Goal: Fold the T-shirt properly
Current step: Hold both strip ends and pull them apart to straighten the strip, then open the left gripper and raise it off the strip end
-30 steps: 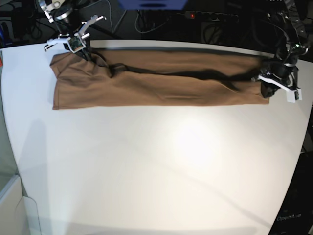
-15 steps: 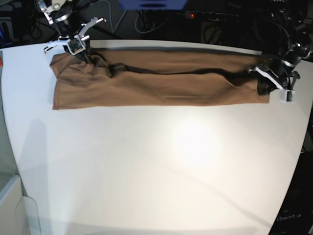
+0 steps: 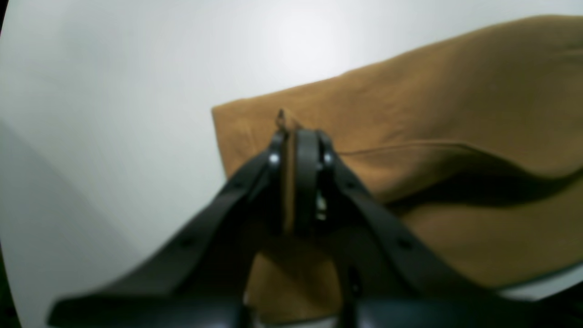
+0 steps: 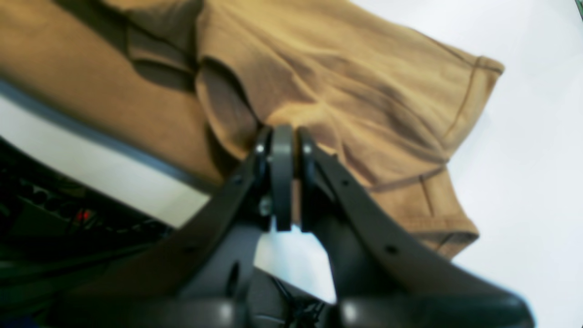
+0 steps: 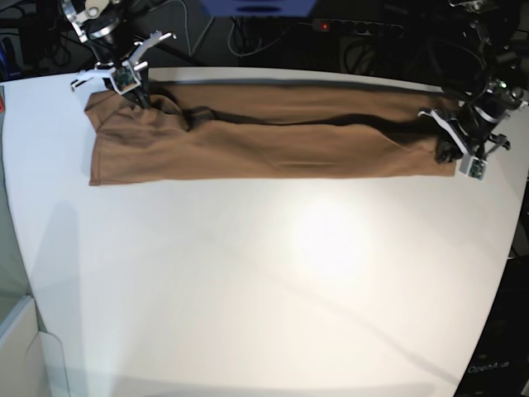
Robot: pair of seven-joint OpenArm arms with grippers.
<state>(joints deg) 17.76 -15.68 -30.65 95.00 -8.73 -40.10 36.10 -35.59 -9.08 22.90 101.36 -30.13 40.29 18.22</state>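
At opposite ends of the T-shirt (image 5: 264, 136), left gripper (image 5: 450, 149) and right gripper (image 5: 142, 93) fingers pinch fabric; uneven pulling could skew the fold or slip thin cloth.

White table (image 5: 264, 298): whole lower two thirds of base frame bare, open passage for either arm. T-shirt (image 5: 264, 136) stretched as long low band across upper part of frame, near far table edge. Right gripper (image 5: 139, 93) pinching cloth at upper left end, left gripper (image 5: 450, 149) at upper right end. Dark cables and gear (image 5: 347, 33) crowd background behind table.
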